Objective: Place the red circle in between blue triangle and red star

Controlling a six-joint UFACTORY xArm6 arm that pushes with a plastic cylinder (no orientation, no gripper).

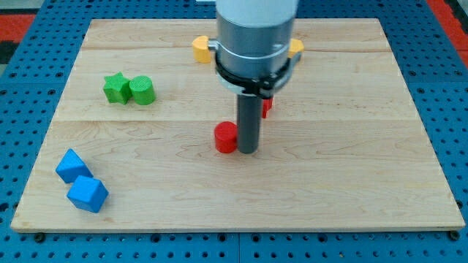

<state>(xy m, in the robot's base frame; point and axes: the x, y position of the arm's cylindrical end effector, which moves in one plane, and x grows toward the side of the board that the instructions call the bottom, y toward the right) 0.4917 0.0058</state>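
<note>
While our rod is standing upright near the middle of the table [351, 183], my tip [248, 152] is moving just to the view's right of the red circle [226, 136], seemingly touching its side. We are working with no tool that opens or closes, only this rod, so nothing is being held. The red circle is sitting close to the board's centre. Behind the rod, toward the view's top, a red block [268, 106] is peeking out, mostly hidden by the arm, so we cannot tell its shape. Two yellow blocks are showing at the view's top, one [202, 49] left of the arm and one [295, 48] right of it, both partly covered. At the view's left, a green star [114, 88] is touching a green cylinder [142, 90]. Near the bottom left corner, two blue blocks are lying together, the upper one [73, 166] touching the lower one [88, 194]; we cannot tell their shapes for certain.
</note>
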